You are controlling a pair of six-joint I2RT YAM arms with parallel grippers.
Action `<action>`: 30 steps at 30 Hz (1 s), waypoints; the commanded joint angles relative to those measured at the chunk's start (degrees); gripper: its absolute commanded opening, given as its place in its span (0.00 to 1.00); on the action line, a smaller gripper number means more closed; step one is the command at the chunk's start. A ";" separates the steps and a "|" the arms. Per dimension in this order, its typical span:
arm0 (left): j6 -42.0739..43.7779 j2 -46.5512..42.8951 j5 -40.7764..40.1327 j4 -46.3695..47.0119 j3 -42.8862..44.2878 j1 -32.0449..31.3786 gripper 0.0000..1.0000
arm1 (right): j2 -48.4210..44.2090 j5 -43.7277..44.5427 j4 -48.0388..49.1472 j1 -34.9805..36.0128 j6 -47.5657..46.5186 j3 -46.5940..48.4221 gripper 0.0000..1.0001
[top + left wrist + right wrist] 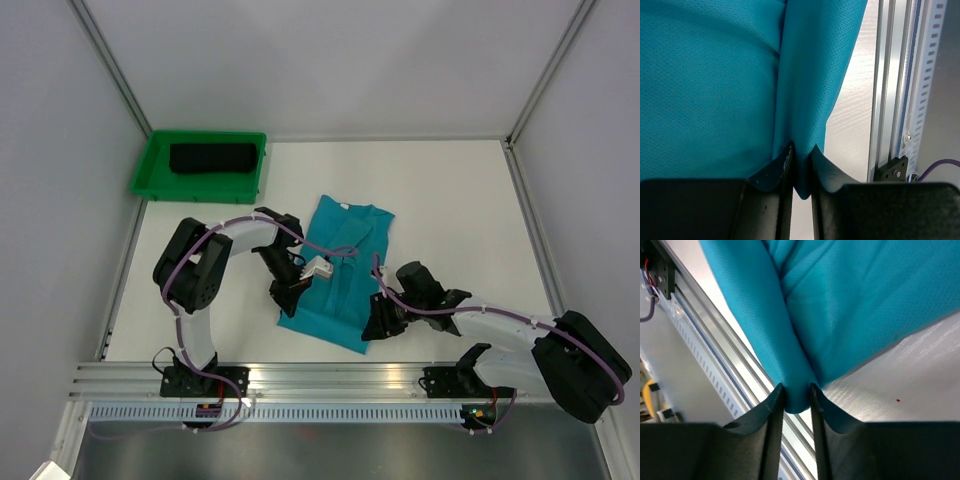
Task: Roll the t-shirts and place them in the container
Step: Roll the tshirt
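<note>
Green plastic is being picked out first, at the far left corner of the table (450, 200): the green plastic tray (150, 172) is being filled by the black t-shirt (212, 158), which is lying inside it as a dark roll along the tray's length.

Moving right, the left gripper (290, 296) is being held low at the left side of the near hem of the teal t-shirt (340, 285). In the left wrist view a narrow fold of the teal mesh is being pinched between the black fingers (771, 176), with the cloth drawn up into a ridge that runs away from them and its lower tip hanging in the slot. The aluminium rail (890, 75) is being shown just beside that edge of the cloth.

At the centre, the teal t-shirt is being kept spread on the table, well apart from the tray, collar toward the far side, hem toward the arms, both side edges folded inward so that a long narrow panel is formed.

Further right, the right gripper (382, 322) is being held at the near right corner of the hem. In the right wrist view a thicker rounded fold of teal cloth is being squeezed between its fingers (832, 416), touching both inner faces, while the rest of the shirt is being fanned out beyond them over the pale tabletop.
</note>
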 commanded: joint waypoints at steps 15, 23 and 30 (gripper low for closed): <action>-3.82 -5.49 2.27 -0.84 2.50 2.97 0.27 | 4.86 -0.85 4.59 -0.15 2.18 2.53 0.08; -11.65 -3.82 -0.37 3.11 1.27 3.32 0.02 | 0.75 9.85 -1.30 -0.42 0.95 4.38 0.48; -18.76 -3.56 -0.01 6.36 1.10 4.55 0.02 | -18.68 22.33 -5.69 2.21 -6.94 8.59 0.53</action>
